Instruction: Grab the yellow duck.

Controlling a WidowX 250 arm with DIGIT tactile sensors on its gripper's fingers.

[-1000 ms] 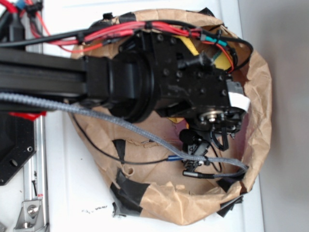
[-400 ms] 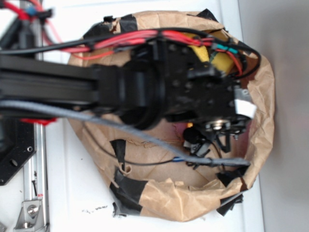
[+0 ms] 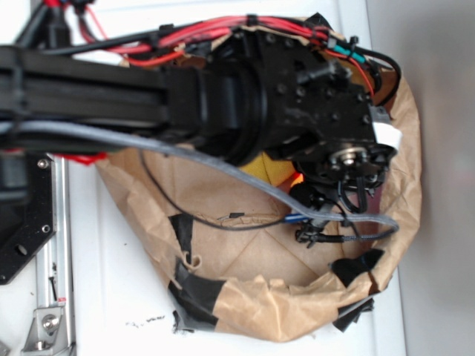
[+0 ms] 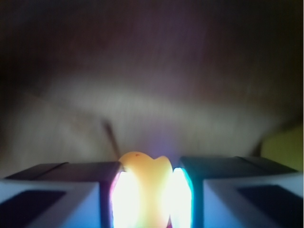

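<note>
We find the end effector [image 4: 151,190] clenched on the duck [image 4: 145,183], held between its fingers [image 4: 61,190] inside the paper bag [image 3: 260,311]. Glare hides its heading; long axis apparently upright.

The black arm [image 3: 111,96] reaches in from the left of the exterior view, its wrist bent downward and draped in red and grey cables. The tool [image 4: 146,190] points down; in the wrist view its two fingers [image 4: 61,190] stand close together, apparently clamped against the yellow duck [image 4: 145,183], though glare blurs the contact.
</note>
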